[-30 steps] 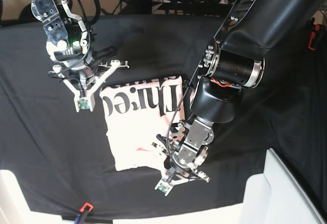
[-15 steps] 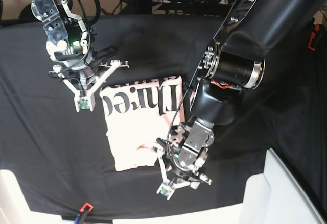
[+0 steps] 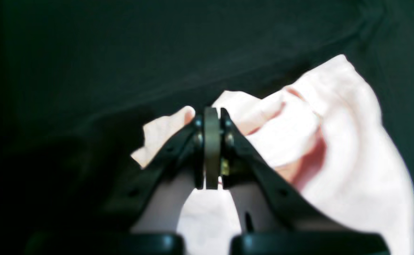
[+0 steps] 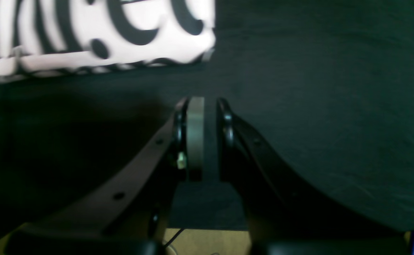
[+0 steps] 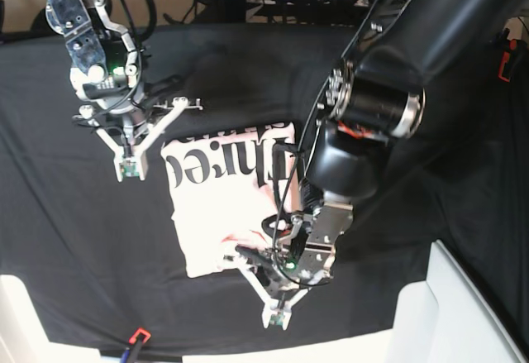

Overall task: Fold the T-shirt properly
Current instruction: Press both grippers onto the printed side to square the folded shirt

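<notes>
My left tool [image 3: 212, 141] is shut but empty just above the near hem of the T-shirt [image 5: 219, 206], half-folded on the black tabletop [image 5: 66, 239], so I should grip the hem, lift gently and carry it squarely over, while my right tool [image 4: 203, 134] hangs narrowly parted, empty, beside the lettered edge.

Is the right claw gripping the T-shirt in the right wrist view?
No. The right claw hangs over bare black table cloth; the T-shirt lies apart, beyond its tips.
</notes>
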### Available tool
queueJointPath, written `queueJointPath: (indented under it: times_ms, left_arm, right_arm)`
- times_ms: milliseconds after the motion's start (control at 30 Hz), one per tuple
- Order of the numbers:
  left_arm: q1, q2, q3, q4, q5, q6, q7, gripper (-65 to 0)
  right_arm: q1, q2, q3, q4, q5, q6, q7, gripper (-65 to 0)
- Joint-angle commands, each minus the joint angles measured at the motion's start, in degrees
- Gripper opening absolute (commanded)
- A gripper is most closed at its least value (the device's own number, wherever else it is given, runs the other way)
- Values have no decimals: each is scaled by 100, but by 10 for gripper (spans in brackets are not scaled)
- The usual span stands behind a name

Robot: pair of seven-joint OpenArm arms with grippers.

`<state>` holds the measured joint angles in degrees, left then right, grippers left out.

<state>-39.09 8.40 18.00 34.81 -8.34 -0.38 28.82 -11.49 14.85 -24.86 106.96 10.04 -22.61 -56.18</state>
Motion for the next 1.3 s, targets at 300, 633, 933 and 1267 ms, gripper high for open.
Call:
queueJointPath:
  times_ms: [300,633,933,1267]
  left_arm:
    - [1399,-317,-2,3645,-85,16,1378,-650]
    - [2261,-476,59,3935,-58,-608,1386,-650]
    - [2428,-458,59,3434,-50,-608,1298,-650]
    - [2709,-669,59,2686,-41,-608,727,-650]
  right_arm:
    - [283,-57,12,96,-42,885,67,-593]
    - [854,-74,12,69,-42,1958,58,-593]
    - [1127,-391,12,-652,-42,2090,93,-593]
    - [1109,-426,12,-625,-42,2090,93,-593]
